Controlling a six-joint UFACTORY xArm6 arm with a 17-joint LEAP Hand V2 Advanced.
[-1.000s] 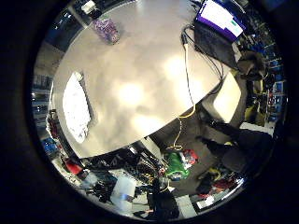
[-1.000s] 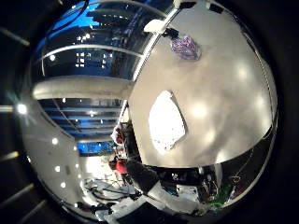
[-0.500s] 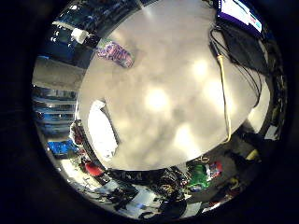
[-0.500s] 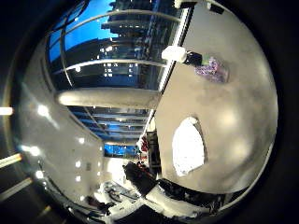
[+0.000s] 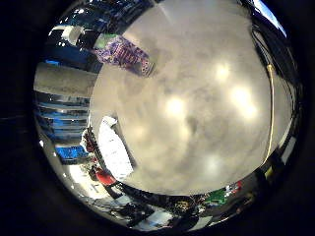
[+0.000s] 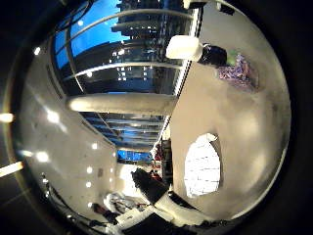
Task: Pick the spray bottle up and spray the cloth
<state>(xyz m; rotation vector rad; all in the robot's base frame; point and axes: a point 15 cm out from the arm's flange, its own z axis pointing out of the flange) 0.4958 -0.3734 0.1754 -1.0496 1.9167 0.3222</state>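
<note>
The table (image 5: 197, 123) fills most of the little finger side palm view: a pale grey, glossy top with bright patches of reflected light on it. None of the hand shows in either view, so I cannot tell how the fingers are set or whether they have hold of anything.

Nearest the palm's outlook in the thumb side view is the cloth (image 6: 202, 166), a white, faintly checked piece lying flat on the table close to its edge, with one corner turned up at about 1 o'clock of its own outline. It lies apart from everything else.

Farther across the table, at roughly 1 o'clock from the cloth in that view, stands the spray bottle (image 6: 237, 71). It is upright on the tabletop, near the table's far edge. Its body is covered in a busy purple and white pattern, with a green patch towards the neck, a dark collar, and a white spray head (image 6: 183, 47) at the top. The bottle and the cloth are well apart.

A yellow cord (image 5: 272, 108) runs along the table on the side opposite the cloth.
</note>
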